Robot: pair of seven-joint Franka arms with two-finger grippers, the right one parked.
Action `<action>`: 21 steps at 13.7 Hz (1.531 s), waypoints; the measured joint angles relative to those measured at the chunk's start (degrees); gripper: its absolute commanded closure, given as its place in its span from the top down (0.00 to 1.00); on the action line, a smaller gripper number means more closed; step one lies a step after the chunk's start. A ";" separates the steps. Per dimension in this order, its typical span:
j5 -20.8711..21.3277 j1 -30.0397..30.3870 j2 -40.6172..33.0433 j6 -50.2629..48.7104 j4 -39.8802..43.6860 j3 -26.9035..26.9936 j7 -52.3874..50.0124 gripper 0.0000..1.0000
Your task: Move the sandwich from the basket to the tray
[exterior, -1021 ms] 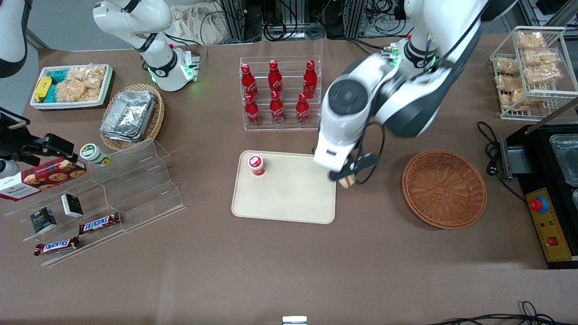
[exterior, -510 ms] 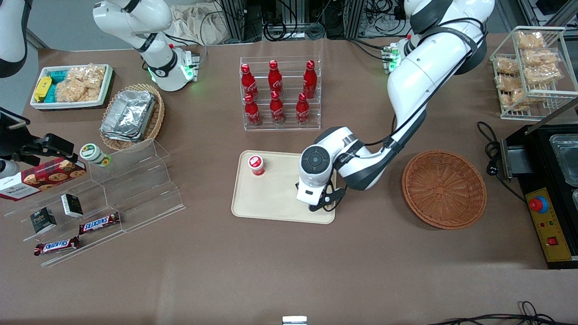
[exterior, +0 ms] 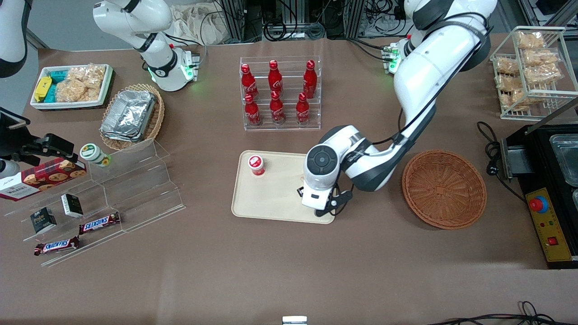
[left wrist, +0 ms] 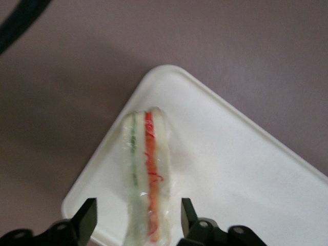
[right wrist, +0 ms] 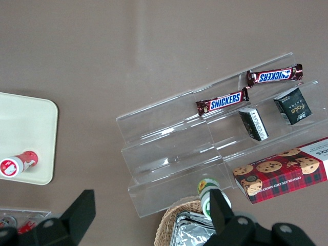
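The sandwich (left wrist: 146, 174), a wrapped white wedge with red and green layers, lies on a corner of the cream tray (left wrist: 230, 169). My left gripper (left wrist: 137, 218) is open, with one finger on each side of the sandwich and a gap on both sides. In the front view the gripper (exterior: 321, 208) is low over the tray (exterior: 275, 194) corner nearest the camera at the working arm's end, and it hides the sandwich. The reddish-brown basket (exterior: 444, 188) holds nothing and lies beside the tray toward the working arm's end.
A small red-capped bottle (exterior: 256, 164) stands on the tray toward the parked arm's end. A clear rack of red cola bottles (exterior: 277, 95) stands farther from the camera than the tray. A black appliance (exterior: 548, 189) stands next to the basket at the table's end.
The gripper carried the sandwich from above the tray's edge down to the tray's near corner. The sandwich now lies on the tray between the parted fingers.
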 measured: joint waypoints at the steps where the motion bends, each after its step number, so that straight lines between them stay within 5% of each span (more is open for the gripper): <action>1: -0.91 1.06 -3.22 -2.11 0.41 -0.12 0.00 1.00; 4: -3.08 4.98 -13.42 -10.88 0.45 -0.32 1.78 1.00; 10: -13.31 19.06 -27.94 -17.52 -8.31 -0.43 27.33 1.00; 17: -18.86 34.60 -33.68 -17.32 -11.47 -0.39 53.55 1.00; 21: -19.67 35.48 -36.22 -17.32 -12.02 2.29 60.72 1.00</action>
